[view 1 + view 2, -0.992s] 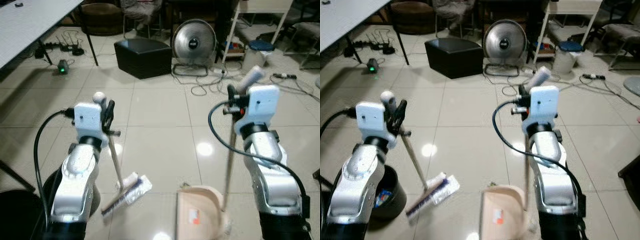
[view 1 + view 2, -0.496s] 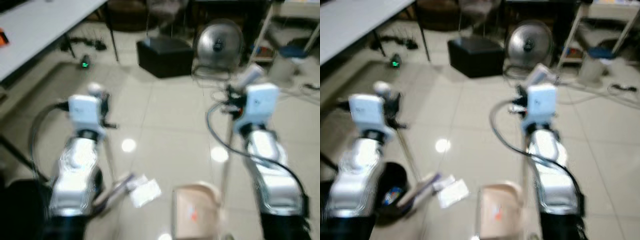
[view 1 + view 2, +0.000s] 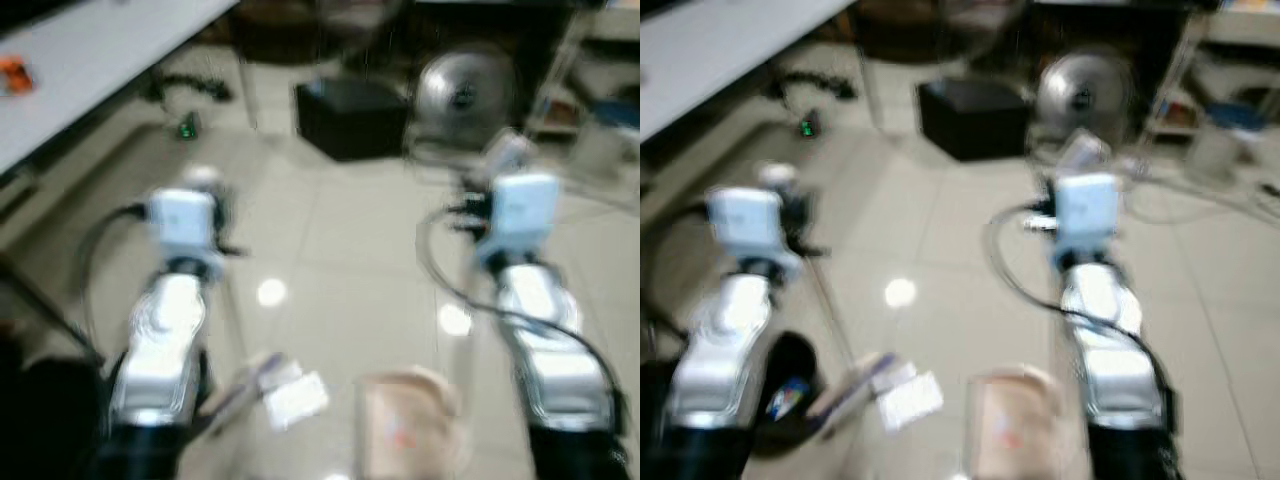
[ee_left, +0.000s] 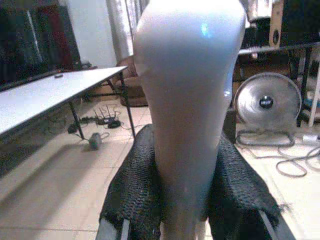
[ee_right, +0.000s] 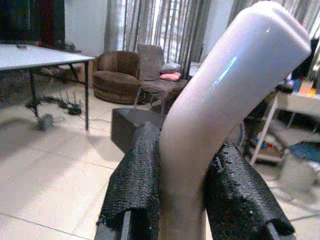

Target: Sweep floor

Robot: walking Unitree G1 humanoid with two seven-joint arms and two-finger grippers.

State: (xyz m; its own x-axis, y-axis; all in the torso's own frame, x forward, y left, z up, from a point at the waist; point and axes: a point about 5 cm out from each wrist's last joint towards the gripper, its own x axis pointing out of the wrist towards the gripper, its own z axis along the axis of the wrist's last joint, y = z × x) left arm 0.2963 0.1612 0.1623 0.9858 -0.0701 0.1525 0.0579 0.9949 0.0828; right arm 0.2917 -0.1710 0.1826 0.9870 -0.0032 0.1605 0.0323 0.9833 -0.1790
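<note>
Tiled floor (image 3: 340,270), dustpan (image 3: 405,430), paper scrap (image 3: 293,397)

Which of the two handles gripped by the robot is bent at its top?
The dustpan handle in the right gripper curves over at the top; the broom handle in the left gripper stands straight.

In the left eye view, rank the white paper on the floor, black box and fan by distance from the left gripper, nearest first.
From the left gripper:
1. White paper, on the floor below it, beside the broom head.
2. Black box, farther ahead, toward the right.
3. Fan, farthest, beyond the box.
</note>
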